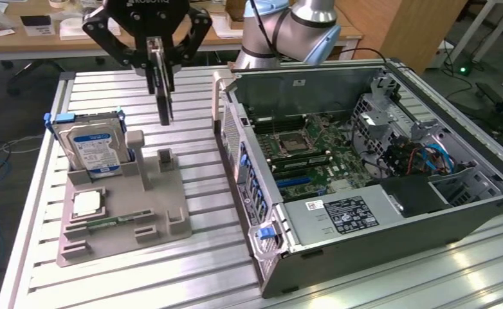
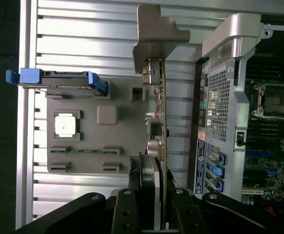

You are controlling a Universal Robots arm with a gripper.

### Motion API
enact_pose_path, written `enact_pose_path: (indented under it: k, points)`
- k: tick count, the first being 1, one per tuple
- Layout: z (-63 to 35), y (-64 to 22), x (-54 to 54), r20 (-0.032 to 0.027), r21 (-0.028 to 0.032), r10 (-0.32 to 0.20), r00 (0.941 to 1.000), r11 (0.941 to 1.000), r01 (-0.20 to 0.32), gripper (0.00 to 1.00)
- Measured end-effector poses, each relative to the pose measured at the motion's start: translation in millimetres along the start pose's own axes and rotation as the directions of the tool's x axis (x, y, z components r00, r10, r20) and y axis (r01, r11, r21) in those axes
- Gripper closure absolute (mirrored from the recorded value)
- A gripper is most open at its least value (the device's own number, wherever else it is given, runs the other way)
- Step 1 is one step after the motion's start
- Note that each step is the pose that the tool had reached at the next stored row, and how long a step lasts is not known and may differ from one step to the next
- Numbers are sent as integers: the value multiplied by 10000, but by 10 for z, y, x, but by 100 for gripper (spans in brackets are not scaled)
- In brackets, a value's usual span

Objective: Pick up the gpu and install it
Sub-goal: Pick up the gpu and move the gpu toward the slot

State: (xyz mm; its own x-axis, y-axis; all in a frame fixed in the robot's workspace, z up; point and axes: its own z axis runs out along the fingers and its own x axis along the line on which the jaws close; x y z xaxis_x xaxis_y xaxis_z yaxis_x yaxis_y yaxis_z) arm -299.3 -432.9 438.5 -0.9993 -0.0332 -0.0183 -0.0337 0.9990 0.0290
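I see the gpu [image 1: 163,96] hanging on edge between the fingers [image 1: 181,56] of the gripper [image 1: 159,64]. Its upper end is clamped and the rest of the card extends straight down below the fingertips. The card is in the air above the slotted aluminium table [image 1: 202,193]. It sits over the far end of the grey parts holder [image 1: 123,212], touches nothing there, and is well clear of the rear corner of the open computer case [image 1: 363,174].

The jaws are partly closed and press on the two flat faces of the card. They hold the card and nothing else.

In the wrist view, the gpu [image 2: 160,122] runs edge-on away from the gripper [image 2: 155,187]. Its silver end bracket [image 2: 156,34] is at the far end, between the holder and the case's perforated rear panel [image 2: 215,122].

Writing:
- The gripper body carries white lettering that I read as ROBOTIQ, cut off at the frame edge.
- The hard drive [image 1: 92,148] stands upright in the holder and has a blue-and-white label whose text I cannot read.
- The power supply [image 1: 346,215] inside the case has a black label and a smaller white one. I cannot read either.
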Motion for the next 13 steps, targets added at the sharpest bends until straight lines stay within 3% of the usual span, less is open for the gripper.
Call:
enact_pose_path:
  k: [13]
  points:
    - [11,-16,-493,0,0,1,10000,10000,-1,72]
